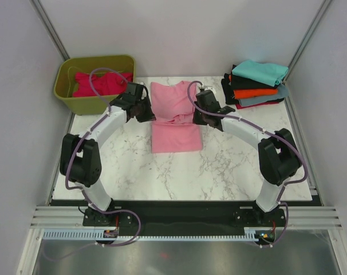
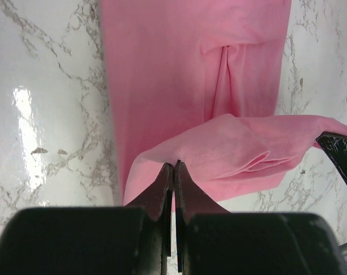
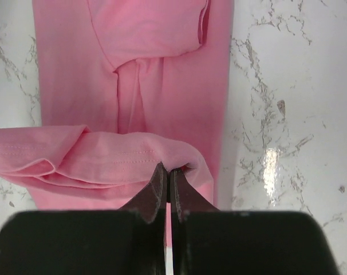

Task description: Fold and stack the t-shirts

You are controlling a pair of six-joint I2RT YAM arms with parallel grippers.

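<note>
The light pink t-shirt [image 1: 174, 117] lies as a long folded strip at the table's middle back. My left gripper [image 1: 150, 115] is shut on its hem at the strip's left edge, seen in the left wrist view [image 2: 174, 166]. My right gripper [image 1: 197, 118] is shut on the hem at the right edge, seen in the right wrist view [image 3: 168, 168]. Between them the pinched hem [image 2: 242, 146] is lifted and doubled over the cloth below. A crimson t-shirt [image 1: 96, 83] lies in the tub. Folded teal [image 1: 260, 71], black, orange [image 1: 253, 91] and grey-blue shirts are stacked at the back right.
The olive-green plastic tub [image 1: 90, 103] stands at the back left corner, close to my left arm. The marble table top [image 1: 231, 166] runs toward the near edge. Grey walls close in the back and both sides.
</note>
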